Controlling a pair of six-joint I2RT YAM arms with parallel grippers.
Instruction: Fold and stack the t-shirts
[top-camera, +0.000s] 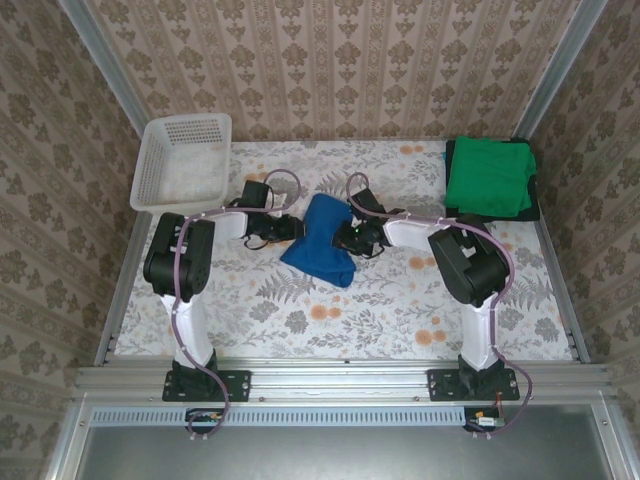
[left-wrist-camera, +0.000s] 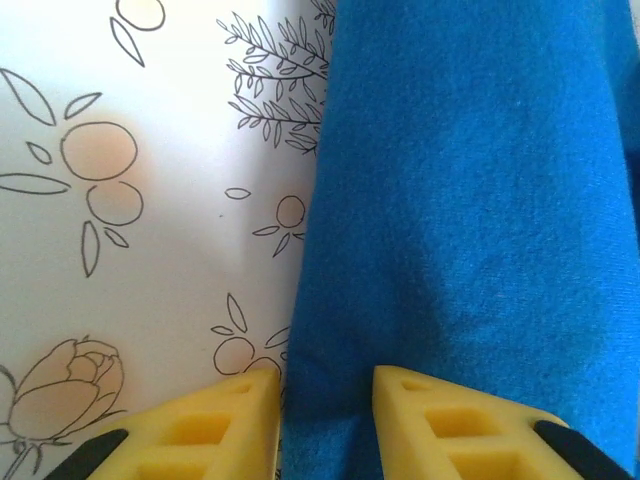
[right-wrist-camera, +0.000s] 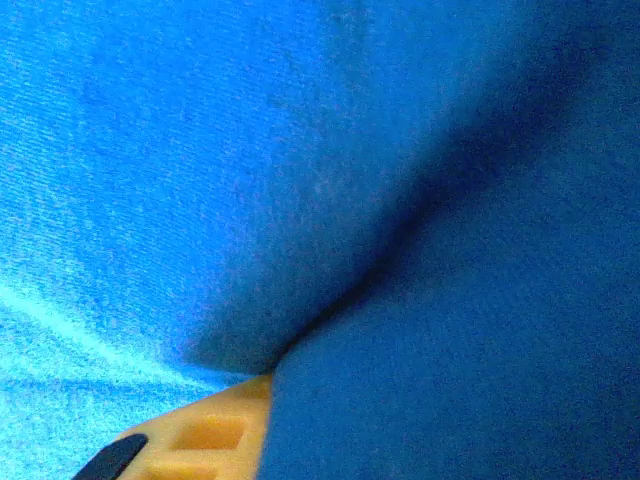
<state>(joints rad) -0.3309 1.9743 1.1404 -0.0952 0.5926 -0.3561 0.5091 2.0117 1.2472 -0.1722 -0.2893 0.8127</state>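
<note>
Left gripper (top-camera: 272, 230) sits at the left edge of the bunched royal-blue cotton t-shirt (top-camera: 322, 240), mid floral-print surface (top-camera: 400, 310). Right gripper (top-camera: 352, 238) is at the shirt's right edge, facing the left one. Neither grip is readable from the top view. Folded bright-green cotton t-shirt (top-camera: 487, 178) lies at the far right corner on top of a dark tray or board, well apart from the blue one. White plastic lattice basket (top-camera: 187, 120) is at far left.

Left wrist view: yellow fingers (left-wrist-camera: 230, 420) straddle the blue shirt's edge with a fold of cloth between them. This reads as part open at the shirt edge. Cloth beyond lies fairly smooth, bare surface just beside it on the left.

Right wrist view: one yellow finger (right-wrist-camera: 210, 430) shows at the bottom, with blue cloth draped over it and a deep crease running up. The other finger is hidden, so can't tell if this gripper has closed on cloth.

Judgement: the step is taking both sides of the blue shirt to spread it before folding.
- Make sure the right side has bitten an outer edge, not a wad of layers.
- Lift both sides together and level.
- Draw them apart until the cloth hangs taut, then lay it flat on open surface.

Risks: a multi-layer grab leaves the shirt bunched, and an uneven lift drags or twists it. Stay away from the green stack.
</note>
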